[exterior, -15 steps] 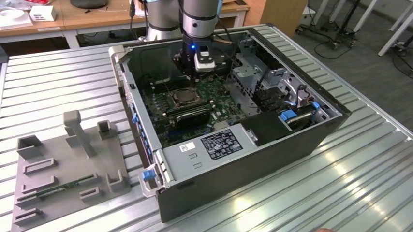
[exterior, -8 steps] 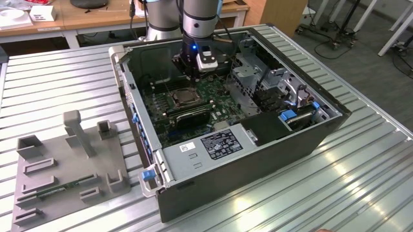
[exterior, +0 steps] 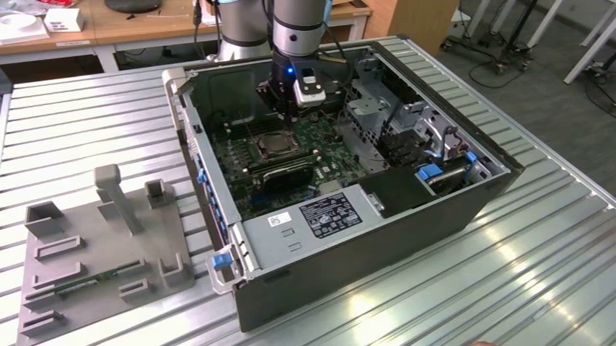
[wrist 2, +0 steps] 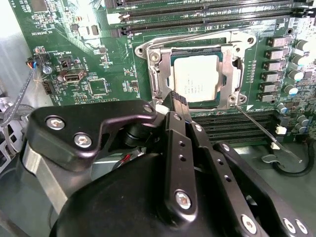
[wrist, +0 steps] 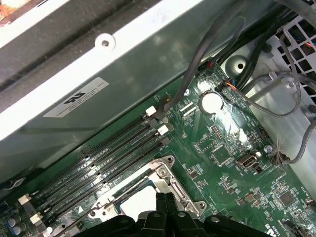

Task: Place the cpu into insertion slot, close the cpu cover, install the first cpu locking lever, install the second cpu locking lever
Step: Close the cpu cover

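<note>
The cpu (wrist 2: 195, 79), silver-grey and square, lies in the insertion slot (wrist 2: 217, 102) on the green board. The cpu cover (wrist 2: 230, 64) is a silver frame lying flat around the chip. One thin locking lever (wrist 2: 261, 131) slants away from the socket corner across the memory slots. Another lever (wrist 2: 192, 40) runs along the socket's far edge. My gripper (wrist 2: 174, 96) has its black fingers pressed together, empty, with the tips at the cover's near corner. In the first wrist view the gripper (wrist: 165, 198) sits over the socket (wrist: 143, 197). In the exterior view the gripper (exterior: 287, 114) hangs just above the socket (exterior: 274, 148).
The open computer case (exterior: 462, 216) rests on a ribbed metal table. A drive cage (exterior: 385, 108) and the power supply (exterior: 318, 213) flank the board. Cables (wrist: 212, 44) hang beside the memory slots (wrist: 98, 168). A grey fixture tray (exterior: 97, 252) lies at the exterior view's left.
</note>
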Motion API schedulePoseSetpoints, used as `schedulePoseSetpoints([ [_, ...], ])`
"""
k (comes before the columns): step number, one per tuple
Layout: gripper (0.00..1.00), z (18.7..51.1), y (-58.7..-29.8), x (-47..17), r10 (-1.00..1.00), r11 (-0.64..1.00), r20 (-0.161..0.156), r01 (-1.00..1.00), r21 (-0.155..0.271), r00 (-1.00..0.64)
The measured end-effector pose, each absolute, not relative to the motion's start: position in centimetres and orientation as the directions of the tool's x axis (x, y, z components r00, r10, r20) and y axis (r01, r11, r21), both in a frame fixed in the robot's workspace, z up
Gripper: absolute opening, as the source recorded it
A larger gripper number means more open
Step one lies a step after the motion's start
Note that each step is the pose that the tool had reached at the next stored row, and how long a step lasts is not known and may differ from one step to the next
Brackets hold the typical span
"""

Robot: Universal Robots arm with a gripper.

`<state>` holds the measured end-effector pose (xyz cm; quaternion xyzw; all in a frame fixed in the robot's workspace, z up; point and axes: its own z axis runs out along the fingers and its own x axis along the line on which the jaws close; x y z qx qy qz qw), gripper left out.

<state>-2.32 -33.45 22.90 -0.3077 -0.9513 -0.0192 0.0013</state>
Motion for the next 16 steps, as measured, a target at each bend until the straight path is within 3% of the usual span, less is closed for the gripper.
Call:
schedulePoseSetpoints([
  [16,0.11,22.9,-33.45,-2.33,0.486,0.873,0.014,0.486,0.036,-0.874],
])
